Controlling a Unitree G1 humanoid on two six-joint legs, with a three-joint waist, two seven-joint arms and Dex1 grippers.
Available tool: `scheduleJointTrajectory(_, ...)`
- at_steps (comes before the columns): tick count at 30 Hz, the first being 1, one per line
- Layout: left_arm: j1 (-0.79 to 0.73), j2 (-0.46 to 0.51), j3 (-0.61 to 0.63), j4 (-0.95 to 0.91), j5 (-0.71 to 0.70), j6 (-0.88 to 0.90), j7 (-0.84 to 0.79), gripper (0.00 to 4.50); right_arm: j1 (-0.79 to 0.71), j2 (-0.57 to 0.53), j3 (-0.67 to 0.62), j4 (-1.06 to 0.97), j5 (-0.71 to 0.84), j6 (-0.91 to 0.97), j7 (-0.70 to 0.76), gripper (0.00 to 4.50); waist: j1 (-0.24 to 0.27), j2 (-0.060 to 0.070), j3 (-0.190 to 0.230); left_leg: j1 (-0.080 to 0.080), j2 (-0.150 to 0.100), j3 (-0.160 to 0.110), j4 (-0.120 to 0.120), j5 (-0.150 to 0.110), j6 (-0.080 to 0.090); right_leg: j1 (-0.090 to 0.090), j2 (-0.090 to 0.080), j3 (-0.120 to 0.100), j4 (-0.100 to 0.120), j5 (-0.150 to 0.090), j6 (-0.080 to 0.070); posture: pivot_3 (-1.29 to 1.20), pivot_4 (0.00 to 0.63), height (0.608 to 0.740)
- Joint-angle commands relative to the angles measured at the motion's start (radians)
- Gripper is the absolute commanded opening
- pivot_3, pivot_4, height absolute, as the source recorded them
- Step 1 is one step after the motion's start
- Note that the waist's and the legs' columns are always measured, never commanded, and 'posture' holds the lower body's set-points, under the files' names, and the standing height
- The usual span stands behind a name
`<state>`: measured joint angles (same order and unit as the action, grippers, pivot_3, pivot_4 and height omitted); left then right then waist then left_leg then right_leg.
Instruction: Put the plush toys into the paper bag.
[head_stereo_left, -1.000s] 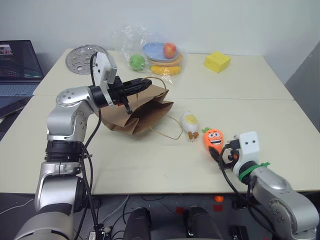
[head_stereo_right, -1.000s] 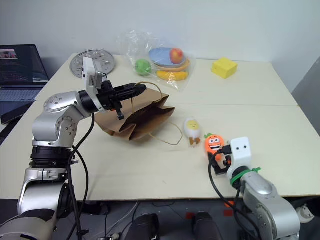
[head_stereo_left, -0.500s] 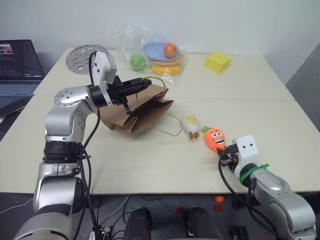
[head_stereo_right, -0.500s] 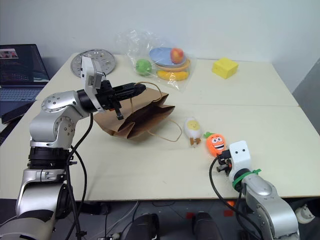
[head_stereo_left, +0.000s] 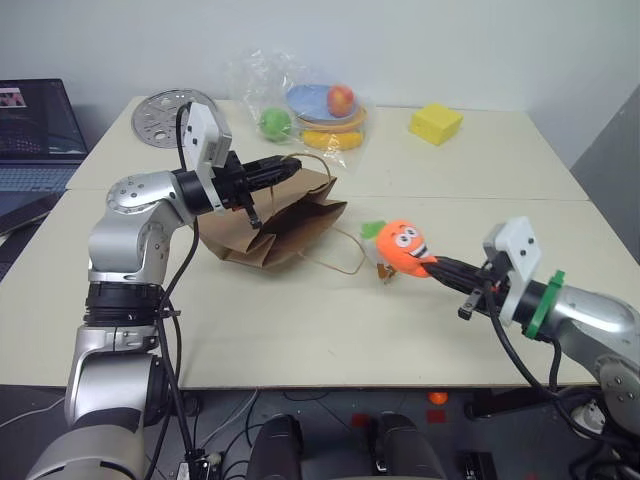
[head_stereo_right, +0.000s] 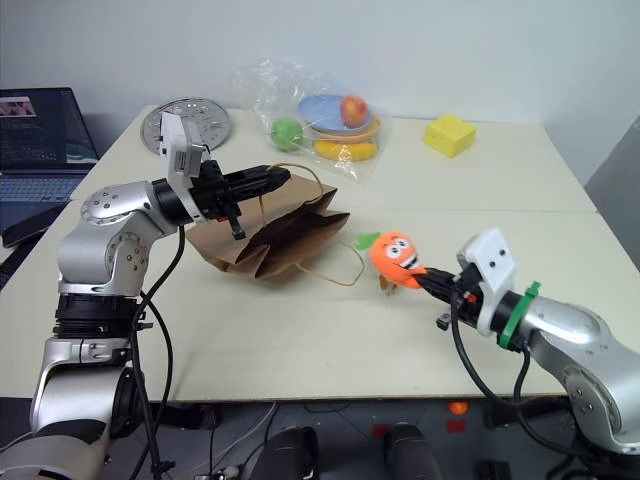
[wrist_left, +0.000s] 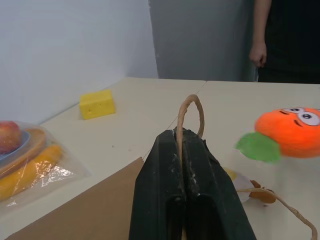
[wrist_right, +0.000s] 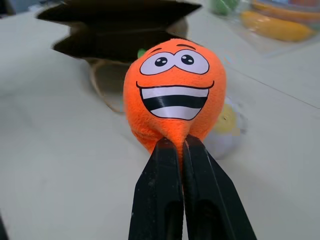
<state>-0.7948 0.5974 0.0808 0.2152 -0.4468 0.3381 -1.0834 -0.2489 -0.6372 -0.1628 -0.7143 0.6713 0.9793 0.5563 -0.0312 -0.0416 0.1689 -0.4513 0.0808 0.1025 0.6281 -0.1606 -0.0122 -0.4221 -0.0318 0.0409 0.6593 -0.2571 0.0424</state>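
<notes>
Lifted: carrot plush (head_stereo_left: 403, 245) clamped in right end effector (head_stereo_left: 437, 265) | left end effector (head_stereo_left: 284, 168) grips bag handle (wrist_left: 192, 116) | open tabletop (head_stereo_left: 300, 330) between

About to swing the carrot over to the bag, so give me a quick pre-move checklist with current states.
1. Right gripper shut on the carrot plush, pinching its narrow end: ok.
2. Carrot lifted clear of the table: ok.
3. Left gripper shut on the bag handle: ok.
4. Paper bag mouth open toward the carrot: ok.
5. Mouth wide enough for the carrot: cannot tell.
6. Egg plush on the table behind the carrot, out of the way: cannot tell.
</notes>
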Motion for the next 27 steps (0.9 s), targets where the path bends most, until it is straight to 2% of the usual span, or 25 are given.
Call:
scheduleJointTrajectory(1,-0.031,-0.006,0.004,-0.004,-0.002,-0.022,-0.007,0.00,-0.100,0.073,0.088,0.058,0.000,0.009,-0.056,0.01,0.001,0.000,0.000,0.000,0.000,0.000,0.000,0.000,0.000,0.000,0.000,0.000,0.000,0.000,0.000,0.00,0.150,0.740)
scheduleJointTrajectory(6,-0.038,-0.011,-0.002,-0.007,-0.002,-0.022,-0.012,0.00,-0.242,0.175,0.249,0.215,-0.106,-0.045,-0.099,0.01,0.001,0.000,0.000,-0.001,0.000,0.001,0.001,0.000,0.000,0.000,0.000,0.001,0.000,0.000,0.000,0.00,0.150,0.740)
scheduleJointTrajectory(10,-0.032,-0.007,0.001,-0.023,-0.005,-0.016,-0.014,0.00,-0.299,0.227,0.342,0.314,-0.187,-0.095,-0.102,0.01,0.002,0.000,0.000,-0.001,0.000,0.001,0.001,0.000,0.000,-0.001,0.000,0.000,0.000,0.002,0.003,0.00,0.150,0.740)
scheduleJointTrajectory(13,-0.025,-0.005,0.000,-0.038,-0.007,-0.009,-0.013,0.00,-0.318,0.258,0.371,0.357,-0.219,-0.114,-0.101,0.01,0.005,0.000,0.000,-0.001,0.000,0.001,0.000,0.000,0.000,-0.001,0.000,0.000,0.001,0.001,0.003,0.00,0.150,0.740)
scheduleJointTrajectory(18,-0.009,-0.005,0.001,-0.064,-0.014,0.005,-0.011,0.00,-0.391,0.373,0.423,0.482,-0.280,-0.154,-0.121,0.01,0.000,0.000,0.000,-0.001,0.000,0.002,0.001,0.000,0.000,-0.001,0.001,0.000,0.003,0.002,0.004,0.00,0.150,0.740)
scheduleJointTrajectory(21,-0.006,-0.006,-0.004,-0.074,-0.016,0.013,-0.016,0.00,-0.466,0.452,0.452,0.605,-0.323,-0.201,-0.121,0.01,-0.001,0.000,0.000,-0.001,0.001,0.001,0.001,0.000,0.000,-0.002,0.002,0.000,0.004,0.002,0.004,0.00,0.150,0.740)
scheduleJointTrajectory(27,-0.001,-0.015,-0.010,-0.088,-0.020,0.025,-0.018,0.00,-0.550,0.537,0.472,0.787,-0.400,-0.276,-0.112,0.01,0.002,0.000,0.000,-0.001,0.001,0.001,0.001,0.000,0.000,-0.002,0.003,0.000,0.004,0.002,0.004,0.00,0.150,0.740)
